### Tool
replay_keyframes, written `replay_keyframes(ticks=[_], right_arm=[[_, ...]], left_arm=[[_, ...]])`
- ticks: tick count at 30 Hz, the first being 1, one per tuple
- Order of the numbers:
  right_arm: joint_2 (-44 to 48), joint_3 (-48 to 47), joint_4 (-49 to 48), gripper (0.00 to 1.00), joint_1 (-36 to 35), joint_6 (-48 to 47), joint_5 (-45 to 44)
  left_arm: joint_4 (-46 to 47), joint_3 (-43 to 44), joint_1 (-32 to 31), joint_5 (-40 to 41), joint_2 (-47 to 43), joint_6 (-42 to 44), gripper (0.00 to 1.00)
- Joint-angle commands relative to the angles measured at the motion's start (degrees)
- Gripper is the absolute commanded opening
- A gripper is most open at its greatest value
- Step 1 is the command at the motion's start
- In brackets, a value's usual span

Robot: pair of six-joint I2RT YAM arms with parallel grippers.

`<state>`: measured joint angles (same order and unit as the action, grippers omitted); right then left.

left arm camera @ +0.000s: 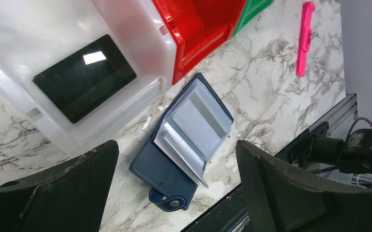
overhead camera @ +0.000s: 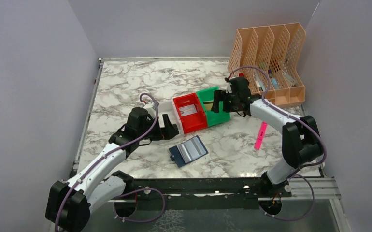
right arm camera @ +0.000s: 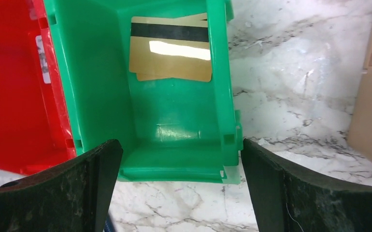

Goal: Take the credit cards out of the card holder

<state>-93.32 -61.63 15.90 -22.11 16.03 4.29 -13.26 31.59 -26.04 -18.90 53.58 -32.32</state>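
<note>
Shows card holder (overhead camera: 188,151) lying open on table (overhead camera: 126,87), near red bin (overhead camera: 196,126). Counts black card (left arm camera: 84,77) in white bin (left arm camera: 131,29), gold cards (right arm camera: 170,58) in green bin (right arm camera: 174,125). Has left gripper (overhead camera: 168,129) and right gripper (overhead camera: 219,102) both spread wide, empty.

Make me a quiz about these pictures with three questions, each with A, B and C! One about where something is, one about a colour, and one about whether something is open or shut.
1. Where is the gold card?
A) in the red bin
B) in the green bin
C) on the marble table

2. What colour is the card in the white bin?
A) black
B) pink
C) gold

3. How is the card holder?
A) snapped shut
B) standing on its edge
C) lying open

Answers:
1 B: the right wrist view shows it on the green floor.
2 A: the black card lies flat inside.
3 C: its clear sleeves face up.
</note>
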Motion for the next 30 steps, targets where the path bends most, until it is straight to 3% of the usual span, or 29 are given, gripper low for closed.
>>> replay_keyframes(ticks=[1, 8, 13, 19, 23, 26, 30], right_arm=[[2.41, 2.93, -1.18, 0.96, -0.04, 0.83, 8.02], [9.98, 11.68, -1.29, 0.89, -0.04, 4.75, 9.4], [13.75, 15.73, -3.82, 0.84, -0.04, 3.56, 17.47], [20.09, 17.89, 2.04, 0.83, -0.04, 6.64, 4.84], [26.29, 22.88, -1.0, 0.79, -0.12, 6.02, 15.34], [28.01, 27.33, -4.75, 0.67, -0.25, 7.76, 25.26], [28.11, 32.34, -9.62, 0.56, -1.37, 10.04, 31.69]], left_arm=[[1.38, 2.15, -0.81, -1.37, -0.6, 0.47, 0.95], [1.65, 2.71, -3.57, 0.81, 1.85, 0.3, 0.94], [1.89, 2.94, -6.73, 3.85, 3.7, -0.01, 0.94], [2.07, 2.55, -10.32, 7.08, 3.74, -2.11, 0.9], [2.54, 2.64, -14.3, 8.87, 4.62, -4.55, 0.84], [3.28, 3.21, -17.45, 10.81, 6.0, -7.15, 0.78], [8.22, 2.77, -20.71, 11.78, 8.15, -10.44, 0.75]])
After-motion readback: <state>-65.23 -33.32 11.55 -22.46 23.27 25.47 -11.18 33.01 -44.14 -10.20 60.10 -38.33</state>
